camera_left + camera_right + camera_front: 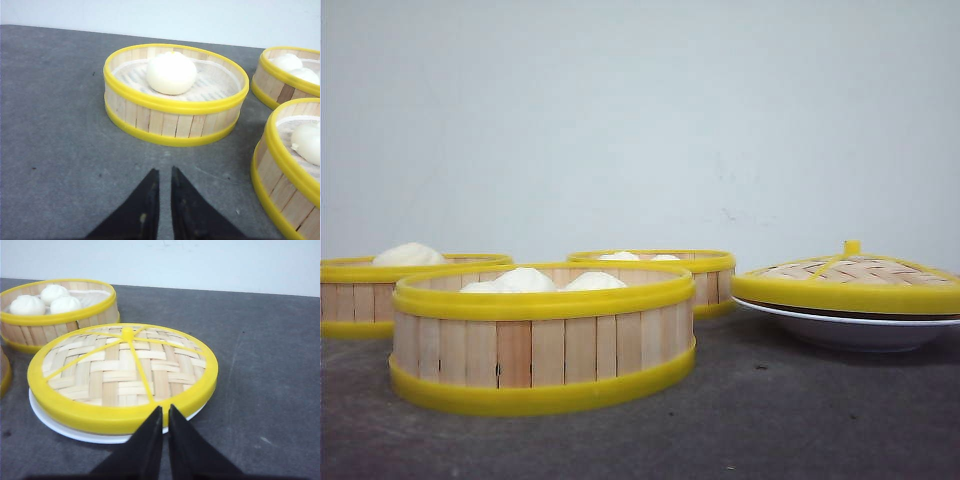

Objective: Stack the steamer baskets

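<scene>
Three steamer baskets sit unstacked on the grey table (800,430): the near basket (542,335) in front, the left basket (175,95) and the far basket (665,275) behind it. Straight ahead of the left gripper (163,176), whose fingers are pressed together, lies the left basket. Equally closed and empty, the right gripper (164,412) faces the woven lid (122,372) on its white plate (75,431), so I judge the right arm nearer.
</scene>
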